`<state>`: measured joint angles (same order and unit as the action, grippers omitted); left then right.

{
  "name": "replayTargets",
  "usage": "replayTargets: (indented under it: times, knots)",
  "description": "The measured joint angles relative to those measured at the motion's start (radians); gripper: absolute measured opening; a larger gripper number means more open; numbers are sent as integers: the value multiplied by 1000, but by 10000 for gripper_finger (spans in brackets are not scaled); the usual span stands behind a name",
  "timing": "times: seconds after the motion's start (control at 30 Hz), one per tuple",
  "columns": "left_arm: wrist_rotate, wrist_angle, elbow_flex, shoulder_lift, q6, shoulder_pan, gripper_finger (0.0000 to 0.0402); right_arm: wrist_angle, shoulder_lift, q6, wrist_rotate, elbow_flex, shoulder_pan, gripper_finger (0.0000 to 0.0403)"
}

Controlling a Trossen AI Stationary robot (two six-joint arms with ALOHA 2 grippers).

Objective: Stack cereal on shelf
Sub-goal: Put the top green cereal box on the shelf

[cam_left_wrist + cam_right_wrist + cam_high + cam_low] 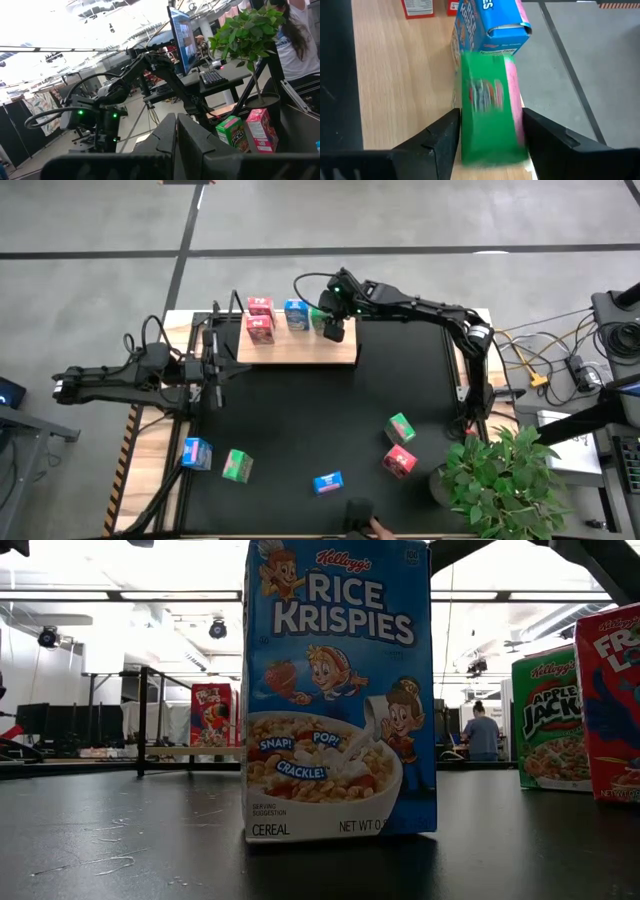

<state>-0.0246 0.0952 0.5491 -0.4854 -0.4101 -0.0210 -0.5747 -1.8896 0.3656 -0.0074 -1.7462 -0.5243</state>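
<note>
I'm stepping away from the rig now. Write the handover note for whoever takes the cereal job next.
Right gripper: over the shelf's back edge, fingers closed on the sides of a green box, holding it; the box is being set on the board beside the blue box.
Left gripper: shut, empty, waiting off the shelf's left end.
On the shelf: two pink-red boxes, one blue.
On the mat: blue and green front left, blue front centre, green and pink-red front right.
Done: three boxes placed, a fourth still in the right gripper. Left: five.
</note>
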Motion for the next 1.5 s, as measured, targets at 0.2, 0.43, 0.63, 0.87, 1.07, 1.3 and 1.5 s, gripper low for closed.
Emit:
replayTargets:
  times: [0.2,0.43,0.63,0.87,1.07,1.3,1.5]
  knots:
    - [0,0,0,0,0,0,0,-8,4,1,9,0,0,201]
    - [0,-1,0,0,0,0,0,-21,31,-33,11,-37,18,201]
    - [0,-1,0,0,0,0,0,-16,35,-43,35,-85,51,165]
    - [0,-5,0,0,0,0,0,-70,21,-41,117,-58,52,29]
    - [0,-8,0,0,0,0,0,-59,21,-38,118,-19,49,12]
    - [0,-7,0,1,0,0,0,-57,21,21,187,-3,40,9]
    - [0,-7,0,1,0,0,0,-51,21,130,204,-2,40,9]
